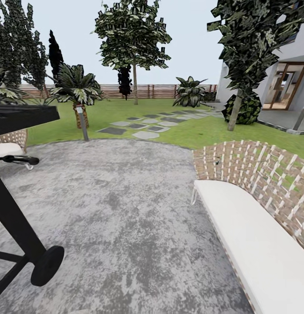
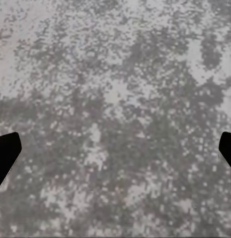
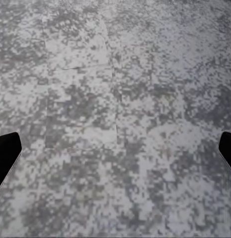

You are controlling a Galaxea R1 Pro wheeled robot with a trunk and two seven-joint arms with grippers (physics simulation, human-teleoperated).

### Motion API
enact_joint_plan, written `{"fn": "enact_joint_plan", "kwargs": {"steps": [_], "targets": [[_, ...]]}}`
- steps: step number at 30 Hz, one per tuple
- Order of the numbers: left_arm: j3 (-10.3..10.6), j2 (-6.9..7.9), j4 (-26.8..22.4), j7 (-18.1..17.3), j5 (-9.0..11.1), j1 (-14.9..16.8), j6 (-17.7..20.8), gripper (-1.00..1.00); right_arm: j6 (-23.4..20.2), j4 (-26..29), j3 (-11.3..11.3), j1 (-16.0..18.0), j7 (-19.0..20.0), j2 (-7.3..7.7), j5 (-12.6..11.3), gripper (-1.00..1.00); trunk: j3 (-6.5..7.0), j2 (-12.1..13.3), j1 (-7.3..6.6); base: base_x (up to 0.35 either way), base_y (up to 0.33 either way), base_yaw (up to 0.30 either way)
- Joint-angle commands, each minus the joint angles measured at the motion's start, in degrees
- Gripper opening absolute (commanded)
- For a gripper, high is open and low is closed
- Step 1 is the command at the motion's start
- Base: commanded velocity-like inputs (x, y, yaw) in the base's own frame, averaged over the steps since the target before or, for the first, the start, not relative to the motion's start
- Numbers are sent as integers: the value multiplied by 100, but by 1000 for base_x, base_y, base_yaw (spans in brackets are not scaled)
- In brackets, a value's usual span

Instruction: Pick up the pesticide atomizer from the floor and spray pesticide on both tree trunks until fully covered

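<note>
The pesticide atomizer is out of view. Several trees stand on the lawn [image 1: 200, 133] beyond the patio. One pale tree trunk [image 1: 135, 85] rises at the back centre, and a leaning one [image 1: 234, 112] stands to the right near the house. My left gripper [image 2: 115, 153] is open, its dark fingertips [image 2: 5, 153] far apart over mottled grey paving. My right gripper [image 3: 115, 153] is open in the same way, its fingertips [image 3: 6, 151] spread above the grey paving with nothing between them.
A black wheeled stand [image 1: 47, 264] stands close on the left, with a wicker chair [image 1: 10, 141] behind it. A wicker sofa with a white cushion [image 1: 252, 244] lines the right. Stepping stones [image 1: 145, 126] cross the grass past a lamp post [image 1: 83, 124]. A slatted fence [image 1: 152, 90] and a white house [image 1: 295, 52] close the garden.
</note>
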State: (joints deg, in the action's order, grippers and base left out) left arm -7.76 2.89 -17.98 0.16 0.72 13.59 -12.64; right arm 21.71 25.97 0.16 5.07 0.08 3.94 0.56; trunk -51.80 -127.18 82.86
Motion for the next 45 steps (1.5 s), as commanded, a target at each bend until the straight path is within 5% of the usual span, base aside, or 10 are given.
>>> {"fn": "enact_joint_plan", "kwargs": {"steps": [1, 45], "targets": [[-6, 0, 5, 2, 7, 3, -19, 100, 17, -4, 0, 3, 1, 1, 6, 100, -5, -2, 2, 339, 0, 0], [-6, 1, 5, 2, 7, 3, -19, 100, 17, -4, 1, 3, -2, 1, 6, 100, -5, -2, 2, 339, 0, 0]]}}
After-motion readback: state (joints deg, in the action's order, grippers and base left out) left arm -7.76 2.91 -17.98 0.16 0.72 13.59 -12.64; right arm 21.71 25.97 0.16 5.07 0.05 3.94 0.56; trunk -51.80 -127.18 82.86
